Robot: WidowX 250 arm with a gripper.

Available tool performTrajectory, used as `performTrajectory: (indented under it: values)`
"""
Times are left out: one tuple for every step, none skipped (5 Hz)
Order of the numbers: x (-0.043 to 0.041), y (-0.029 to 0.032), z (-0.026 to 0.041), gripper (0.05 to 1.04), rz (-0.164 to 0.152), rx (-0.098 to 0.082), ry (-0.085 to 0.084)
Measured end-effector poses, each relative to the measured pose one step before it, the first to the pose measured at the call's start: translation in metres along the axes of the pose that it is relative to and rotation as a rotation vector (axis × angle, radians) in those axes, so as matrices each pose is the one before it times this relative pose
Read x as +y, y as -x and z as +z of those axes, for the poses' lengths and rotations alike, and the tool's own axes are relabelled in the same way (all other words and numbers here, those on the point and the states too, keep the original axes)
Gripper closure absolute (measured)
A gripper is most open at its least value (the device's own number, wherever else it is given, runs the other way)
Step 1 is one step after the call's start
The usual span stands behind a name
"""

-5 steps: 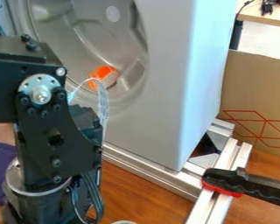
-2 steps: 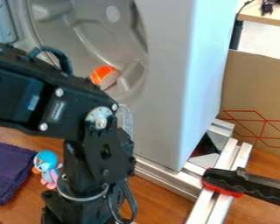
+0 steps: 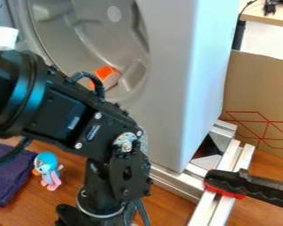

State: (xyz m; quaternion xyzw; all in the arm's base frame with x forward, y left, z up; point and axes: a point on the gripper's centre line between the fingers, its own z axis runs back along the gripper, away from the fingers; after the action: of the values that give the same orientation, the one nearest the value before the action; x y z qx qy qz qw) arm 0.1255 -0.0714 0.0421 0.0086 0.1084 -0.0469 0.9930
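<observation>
While the toy point(image 3: 47, 165), blue-headed and pink-legged, sits beside a purple cloth point(image 3: 9, 178), the gripper point(image 3: 76, 216) hangs nearby – opening and hold impossible to tell – and the arm point(image 3: 79, 121) partly hides the drum point(image 3: 79, 28).

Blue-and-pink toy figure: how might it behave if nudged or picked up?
The toy figure looks like moulded plastic, so probably stiff. Its big round head above thin legs suggests it could tip or roll when nudged. Being small, it is likely light.

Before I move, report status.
Gripper at bottom edge of view. Blue-and-pink toy on table, beside purple cloth. Possible obstacle: grey cabinet behind arm.
</observation>
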Motion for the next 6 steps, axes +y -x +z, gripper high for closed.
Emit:
performTrajectory:
  values:
    - [-0.00261, -0.00207, -0.00562, 0.083, -0.0038, 0.0249, 0.0093]
    - [0.00275, -0.00331, -0.00730, 0.083, 0.0315, 0.0355, 0.0128]
    - [0.00456, -0.00390, -0.00689, 0.083, 0.0347, 0.0303, -0.0002]
    - [0.00267, -0.00765, -0.00542, 0.083, 0.0147, 0.0096, 0.0034]
    - [0.00034, -0.01008, -0.00295, 0.083, -0.0049, 0.0010, 0.0039]
    - [0.00383, -0.02439, 0.00550, 0.083, 0.0321, -0.0816, 0.0329]
